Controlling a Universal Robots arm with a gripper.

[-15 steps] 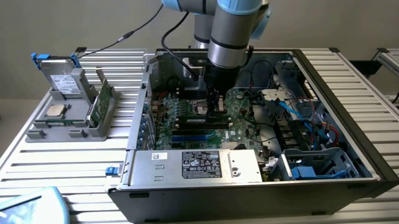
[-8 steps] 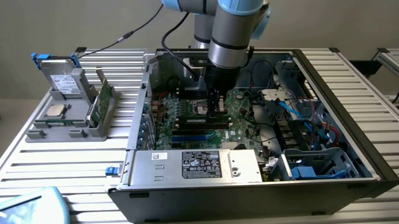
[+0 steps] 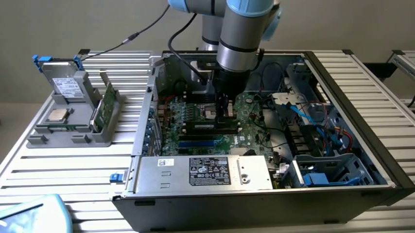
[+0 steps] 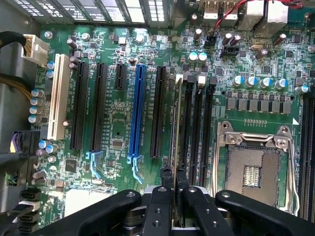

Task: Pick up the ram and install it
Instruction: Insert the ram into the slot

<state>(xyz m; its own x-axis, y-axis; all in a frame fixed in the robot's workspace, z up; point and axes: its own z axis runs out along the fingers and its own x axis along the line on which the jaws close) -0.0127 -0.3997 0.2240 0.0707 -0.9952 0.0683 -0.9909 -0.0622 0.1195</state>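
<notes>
In the wrist view the ram (image 4: 175, 118) shows edge-on as a thin green strip. It runs along the black memory slots (image 4: 199, 132) of the motherboard (image 4: 115, 123), beside the leftmost slot. My gripper (image 4: 174, 179) is shut around its middle, one fingertip on each face. Whether the stick sits in a slot or hangs just above it I cannot tell. In the exterior view the gripper (image 3: 226, 112) reaches straight down into the open computer case (image 3: 363, 145), over the middle of the board.
The empty processor socket (image 4: 252, 169) lies beside the memory slots, with a blue slot (image 4: 137, 113) and a white slot (image 4: 59, 98) further off. A power supply (image 3: 201, 170) and blue cables (image 3: 311, 116) crowd the case. A grey tray (image 3: 71, 131) outside holds a green expansion card (image 3: 104, 104) and a silver processor chip (image 3: 57, 115).
</notes>
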